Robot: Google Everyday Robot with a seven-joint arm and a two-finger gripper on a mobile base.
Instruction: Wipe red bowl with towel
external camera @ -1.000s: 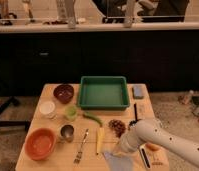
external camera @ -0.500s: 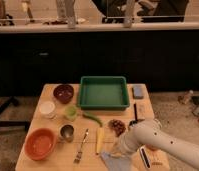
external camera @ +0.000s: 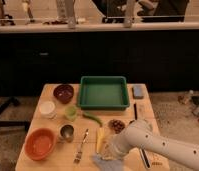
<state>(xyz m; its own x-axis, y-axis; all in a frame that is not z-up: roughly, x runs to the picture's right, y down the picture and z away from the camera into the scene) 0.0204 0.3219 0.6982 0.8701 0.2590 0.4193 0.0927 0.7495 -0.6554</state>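
Pale blue-grey towel (external camera: 104, 162) is being lifted, creased, at the worktop's (external camera: 53, 91) front edge, just under the gripper (external camera: 112, 150), whose jaws we read as pressed together, holding the cloth; the red bowl (external camera: 40, 144) sits well apart to view-left, so we judge the next travel runs leftward.

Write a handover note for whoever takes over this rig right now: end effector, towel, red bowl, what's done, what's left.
End effector: shut, low at the front of the table, gripping the towel.
Towel: bunched at the front edge, near the middle.
Red bowl: front-left, upright, apart from the towel, with the fork between them.
Done: end effector has the towel and is lifting it.
Left: carry the towel on left to the bowl, wipe.
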